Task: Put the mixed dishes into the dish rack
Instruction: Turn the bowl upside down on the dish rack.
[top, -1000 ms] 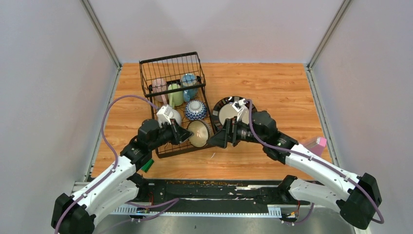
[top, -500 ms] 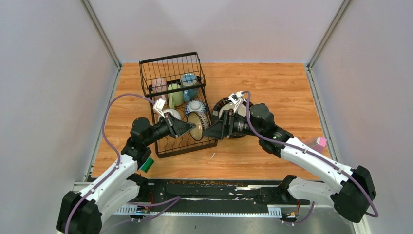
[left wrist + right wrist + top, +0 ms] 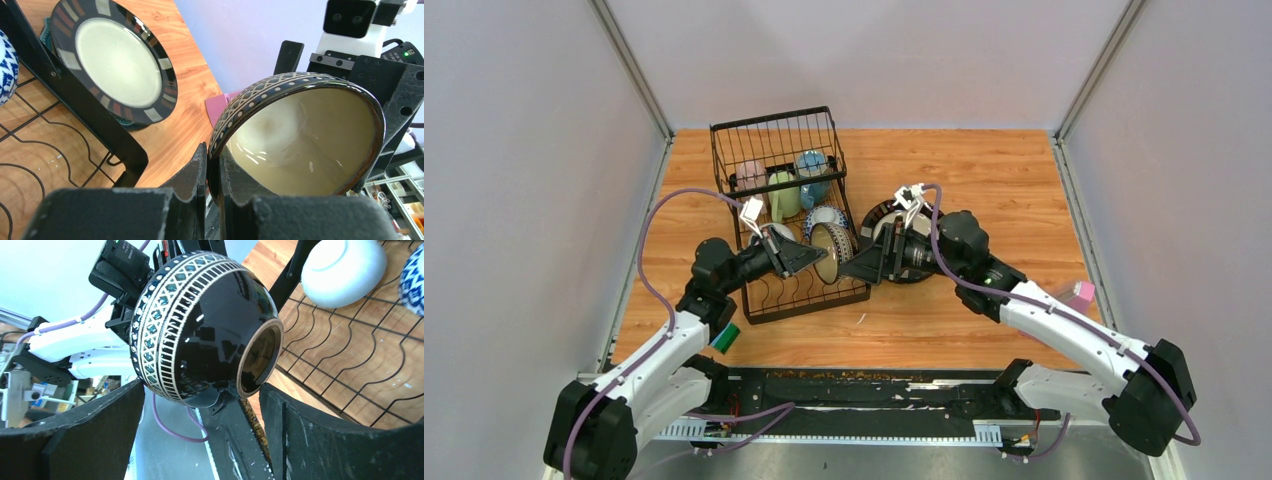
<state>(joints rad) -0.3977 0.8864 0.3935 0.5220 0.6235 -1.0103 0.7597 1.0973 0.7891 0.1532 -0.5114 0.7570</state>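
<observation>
A dark patterned bowl (image 3: 832,250) with a cream inside (image 3: 300,140) hangs tilted over the right edge of the black wire dish rack (image 3: 769,150). My left gripper (image 3: 814,257) is shut on its rim (image 3: 214,172). My right gripper (image 3: 852,268) is open, its fingers (image 3: 325,440) standing wide on either side of the bowl's black underside (image 3: 200,330) without closing on it. A black-rimmed cream plate (image 3: 117,60) lies on the table right of the rack, mostly hidden under my right arm in the top view.
Pink (image 3: 751,175), green (image 3: 784,195) and blue (image 3: 812,168) mugs stand in the rack's basket. A blue-white bowl (image 3: 825,216) and a white bowl (image 3: 342,270) sit on the slotted tray (image 3: 350,365). A green sponge (image 3: 727,337) lies near left, a pink container (image 3: 1079,295) far right.
My left gripper has carried the bowl a little farther back over the rack's right edge. My right gripper followed it back and left, still open.
</observation>
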